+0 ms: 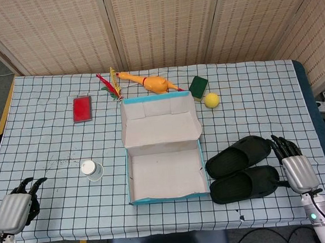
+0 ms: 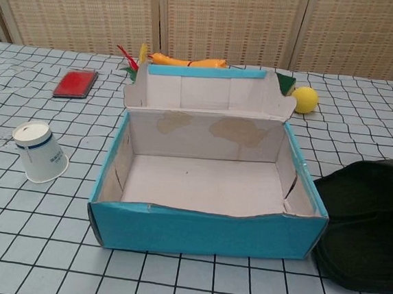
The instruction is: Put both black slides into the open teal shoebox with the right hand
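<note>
Two black slides lie side by side on the checked tablecloth, right of the box: the far slide (image 1: 239, 154) and the near slide (image 1: 244, 184). In the chest view they merge into one dark mass (image 2: 369, 224) at the right edge. The open teal shoebox (image 1: 132, 183) (image 2: 203, 233) stands in the middle with nothing inside, its lid flap raised behind. My right hand (image 1: 294, 167) hovers over the table just right of the slides, fingers spread and pointing away, holding nothing. My left hand (image 1: 17, 206) sits at the near left corner, fingers apart, holding nothing.
An upturned white paper cup (image 1: 91, 170) (image 2: 39, 151) stands left of the box. Behind the box lie a red card (image 1: 83, 109), an orange rubber chicken (image 1: 151, 83), a green block (image 1: 198, 86) and a yellow ball (image 1: 211, 99) (image 2: 304, 99).
</note>
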You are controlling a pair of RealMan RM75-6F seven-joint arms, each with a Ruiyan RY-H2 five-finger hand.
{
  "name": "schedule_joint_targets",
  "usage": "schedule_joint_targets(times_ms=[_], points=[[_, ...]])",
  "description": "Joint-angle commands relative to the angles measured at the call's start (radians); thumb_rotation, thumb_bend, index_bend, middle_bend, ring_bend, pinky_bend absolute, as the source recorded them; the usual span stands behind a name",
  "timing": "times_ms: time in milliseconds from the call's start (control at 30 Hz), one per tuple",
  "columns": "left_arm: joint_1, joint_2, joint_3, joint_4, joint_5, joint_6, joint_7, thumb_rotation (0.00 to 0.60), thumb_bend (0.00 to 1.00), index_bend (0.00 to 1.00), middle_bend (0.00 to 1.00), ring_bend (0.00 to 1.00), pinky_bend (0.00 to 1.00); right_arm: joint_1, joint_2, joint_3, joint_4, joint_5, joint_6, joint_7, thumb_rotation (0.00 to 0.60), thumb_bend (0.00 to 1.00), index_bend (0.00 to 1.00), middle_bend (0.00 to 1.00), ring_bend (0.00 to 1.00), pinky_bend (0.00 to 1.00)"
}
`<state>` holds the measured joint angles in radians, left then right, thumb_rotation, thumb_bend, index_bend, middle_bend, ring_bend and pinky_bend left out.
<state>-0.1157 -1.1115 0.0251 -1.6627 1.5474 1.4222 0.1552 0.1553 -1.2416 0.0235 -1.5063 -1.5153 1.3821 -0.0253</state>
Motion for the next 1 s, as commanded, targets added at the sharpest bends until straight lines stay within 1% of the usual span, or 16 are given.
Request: schedule_joint_targets(times_ms=[33,167,333,400,533,633,800,1000], points=[[0.004,0.002,0.003,-0.004,0.008,0.006,0.001,0.6,0.37,0.17,0.04,0.15,0.41,-0.003,0.0,-0.002,-0.001,-0.007,0.008,0.0,0.6,0.03,0.0,0.0,0.0,0.1],[0.004,0.0,0.006,-0.002,0.013,0.005,0.006,0.6,0.37,0.17,0.04,0.15,0.41,-0.012,0.005,-0.004,-0.006,-0.019,0.029,0.011,0.6,0.03,0.0,0.0,0.0,0.1],[0.004,0.001,0.007,-0.001,0.012,0.002,0.002,0.6,0.37,0.17,0.04,0.15,0.41,-0.019,0.028,-0.019,-0.026,-0.035,0.031,0.013,0.6,0.03,0.0,0.0,0.0,0.1],[0.002,0.0,0.006,0.002,0.011,0.0,0.0,0.6,0.37,0.17,0.04,0.15,0.41,-0.02,0.047,-0.034,-0.043,-0.045,0.021,0.0,0.6,0.03,0.0,0.0,0.0,0.1],[-0.003,0.001,0.006,0.004,0.002,-0.016,-0.006,0.6,0.37,0.17,0.04,0.15,0.41,-0.013,0.105,-0.079,-0.085,-0.09,-0.017,0.03,0.6,0.03,0.0,0.0,0.0,0.1],[0.0,0.004,0.008,0.0,0.001,-0.015,-0.004,0.6,0.37,0.17,0.04,0.15,0.41,-0.014,0.12,-0.089,-0.093,-0.099,-0.022,0.007,0.6,0.03,0.0,0.0,0.0,0.1],[0.01,0.011,0.009,-0.01,-0.005,-0.005,-0.003,0.6,0.37,0.17,0.04,0.15,0.41,0.006,0.141,-0.093,-0.124,-0.048,-0.104,-0.058,0.6,0.03,0.0,0.01,0.0,0.1],[0.003,0.01,0.005,-0.012,-0.033,-0.03,0.006,0.6,0.37,0.17,0.04,0.15,0.41,0.049,0.136,-0.09,-0.142,0.024,-0.228,-0.131,0.6,0.03,0.0,0.03,0.0,0.1]])
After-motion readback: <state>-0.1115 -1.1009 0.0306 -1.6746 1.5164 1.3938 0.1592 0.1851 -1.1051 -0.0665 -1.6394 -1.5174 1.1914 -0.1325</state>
